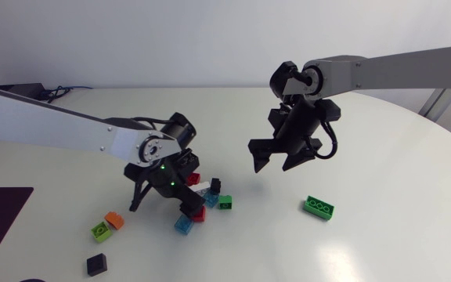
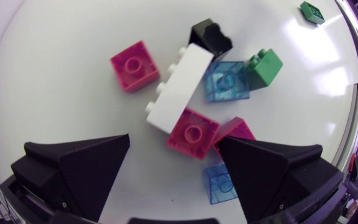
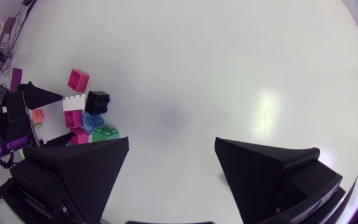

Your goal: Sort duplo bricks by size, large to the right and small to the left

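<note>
Left gripper (image 2: 174, 146) over brick cluster, fingers wide, holding nothing. Pink brick (image 2: 193, 132) sits under gap between fingers, white brick (image 2: 179, 87) just ahead. Right gripper (image 1: 272, 166) above tabletop (image 1: 382, 157), fingers wide, empty. Green brick (image 1: 319, 207) alone at right. Orange brick (image 1: 115, 221), lime brick (image 1: 101, 230), black brick (image 1: 96, 265) at left.

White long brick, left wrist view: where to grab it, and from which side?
Probably mid-length, across its two long faces, coming straight down. The white brick lies on its side, studs pointing toward the lone pink brick. That brick sits close, and the clear blue brick crowds the other face.
</note>
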